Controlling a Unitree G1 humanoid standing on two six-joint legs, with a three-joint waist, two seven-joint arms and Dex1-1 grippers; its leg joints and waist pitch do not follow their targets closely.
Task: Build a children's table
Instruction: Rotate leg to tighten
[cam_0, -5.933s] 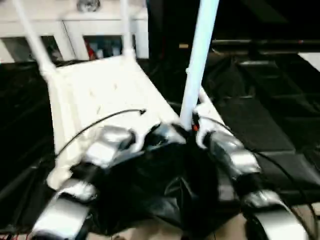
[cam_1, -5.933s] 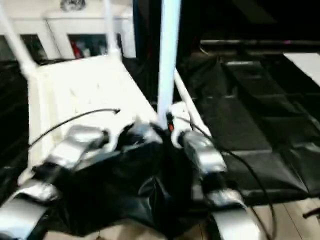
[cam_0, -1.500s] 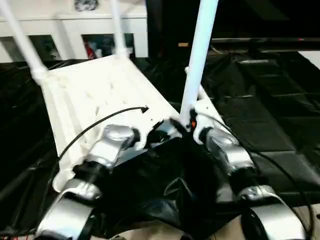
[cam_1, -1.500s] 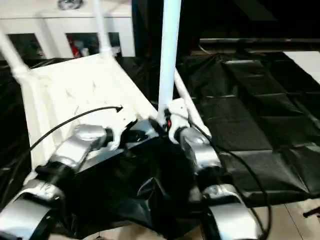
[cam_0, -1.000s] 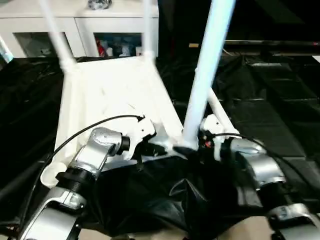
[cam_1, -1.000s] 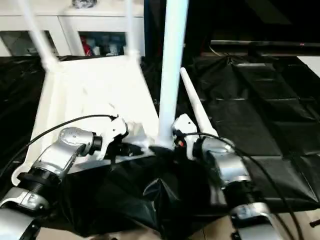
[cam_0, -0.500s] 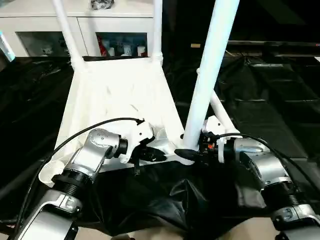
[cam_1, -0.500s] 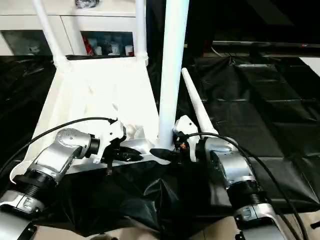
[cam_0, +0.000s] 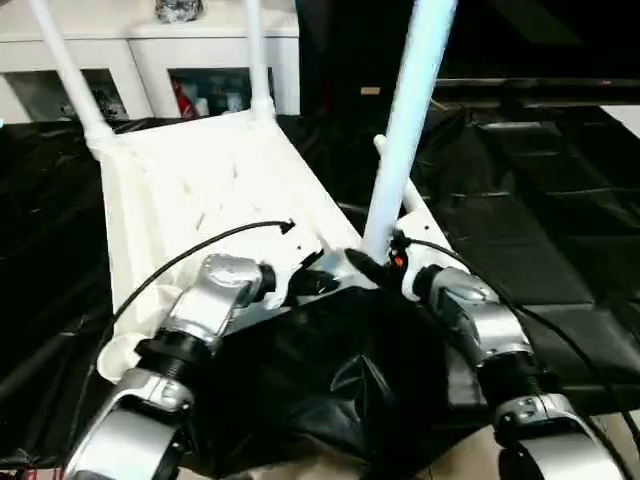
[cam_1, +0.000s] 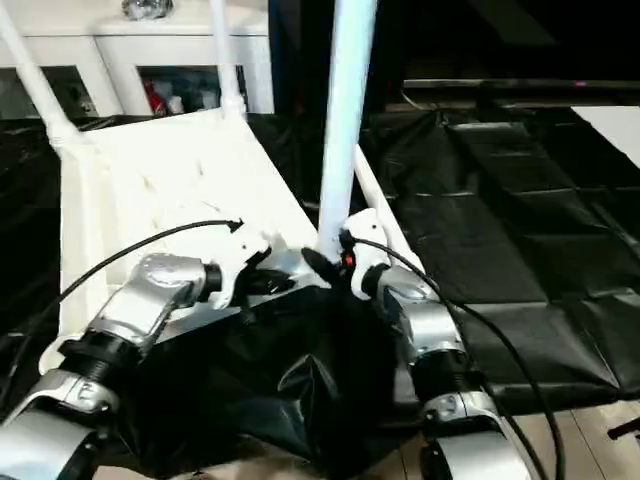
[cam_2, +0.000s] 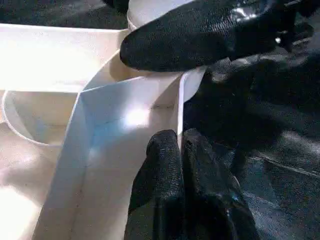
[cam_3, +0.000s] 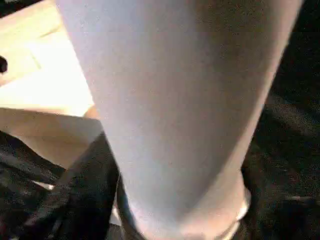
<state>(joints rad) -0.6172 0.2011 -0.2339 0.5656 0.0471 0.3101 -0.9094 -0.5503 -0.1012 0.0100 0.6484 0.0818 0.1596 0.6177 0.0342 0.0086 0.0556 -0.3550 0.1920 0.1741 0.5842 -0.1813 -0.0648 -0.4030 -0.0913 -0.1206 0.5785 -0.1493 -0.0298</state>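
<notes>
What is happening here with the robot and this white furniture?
The robot is putting together a children's table. The white tabletop lies upside down on black sheeting, with two legs standing in its far corners. A third leg stands at the near right corner, and the right gripper is at its base, fingers around it. The left gripper is shut on the tabletop's near edge. A fourth leg lies beside the tabletop, and the near left socket is empty.

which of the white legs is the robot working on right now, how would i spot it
Find the white tabletop lying upside down on the black sheeting. Two thin-looking legs stand at its far corners by the cabinet; the near leg rises from the corner closest to the robot, between the two grippers, and looks the thickest and tallest.
</notes>
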